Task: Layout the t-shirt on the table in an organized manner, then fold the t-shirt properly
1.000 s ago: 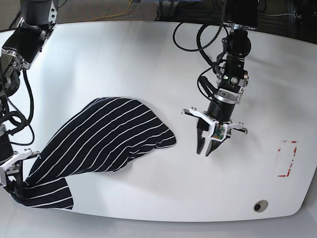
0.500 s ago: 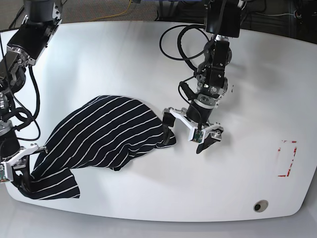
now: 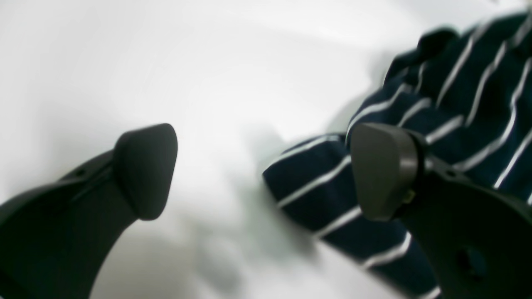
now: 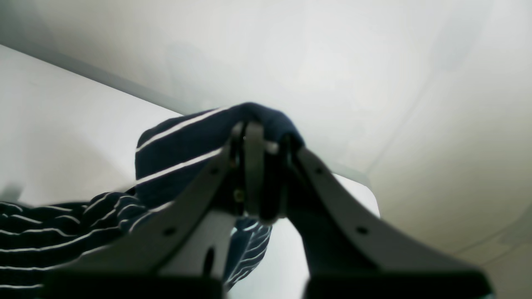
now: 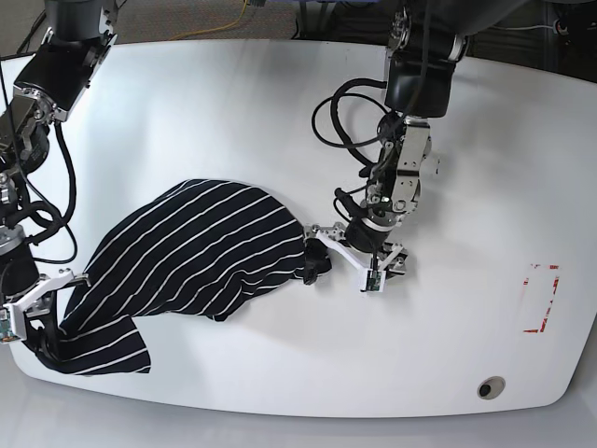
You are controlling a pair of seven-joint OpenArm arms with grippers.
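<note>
With the right gripper [image 4: 259, 166] clamped on the bunched black white-striped fabric t-shirt [image 5: 201, 257] at the white table [image 5: 233, 103] edge, the wide-open left gripper [image 3: 266, 170] should straddle the near hem squarely before closing.

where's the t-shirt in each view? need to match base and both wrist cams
Base: t-shirt lies left of centre, running to the near-left table edge.
Left wrist: its striped edge fills the right side, one fingertip of the open left tool over it.
Right wrist: bunched at centre, pinched by the right tool.
Shared landmark: white stripes.
</note>
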